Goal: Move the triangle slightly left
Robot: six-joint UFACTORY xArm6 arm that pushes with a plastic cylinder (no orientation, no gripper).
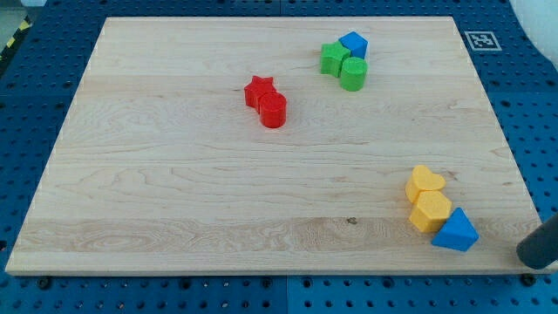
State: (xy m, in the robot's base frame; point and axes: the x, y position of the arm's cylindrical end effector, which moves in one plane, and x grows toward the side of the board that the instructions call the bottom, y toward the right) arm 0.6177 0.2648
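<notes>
The blue triangle [456, 232] lies near the board's lower right corner, touching a yellow hexagon [430, 210]. A yellow heart [425, 182] sits just above the hexagon. The dark rod comes in at the view's lower right edge; my tip [529, 255] is over the board's lower right corner, to the right of and a little below the blue triangle, apart from it.
A red star [259, 90] and red cylinder [273, 111] touch near the board's upper middle. A green star [333, 58], green cylinder [353, 74] and blue block [354, 44] cluster at the top. The wooden board [174, 192] lies on a blue perforated table.
</notes>
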